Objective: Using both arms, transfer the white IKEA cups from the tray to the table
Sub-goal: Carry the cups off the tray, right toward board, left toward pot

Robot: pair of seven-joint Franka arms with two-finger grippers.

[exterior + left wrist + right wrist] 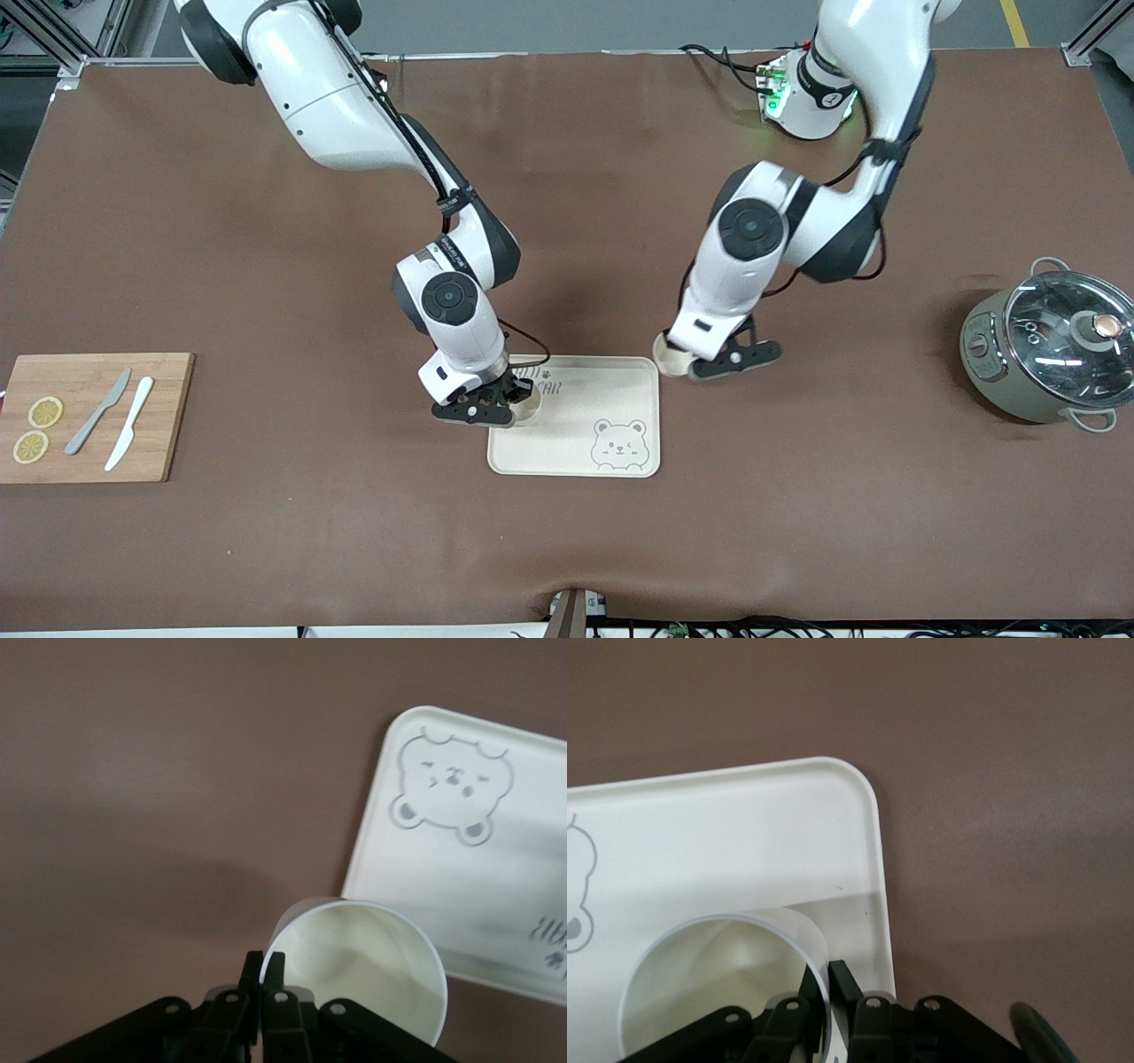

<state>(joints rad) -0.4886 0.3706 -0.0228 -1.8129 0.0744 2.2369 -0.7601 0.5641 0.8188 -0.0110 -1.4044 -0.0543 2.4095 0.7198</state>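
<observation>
Cutting board [93, 416] with lemon slices [37, 429] and two knives [115, 422] sits at the right arm's end; right gripper [481, 406] pinches a white cup's [528, 406] rim over the bear-print tray [611, 399]; left gripper [728, 359] clamps the other cup [669, 357] just beside the tray, well above the table [567, 549]; pot [1045, 346] at the left arm's end

Even overhead light; wrist views slightly soft.
</observation>
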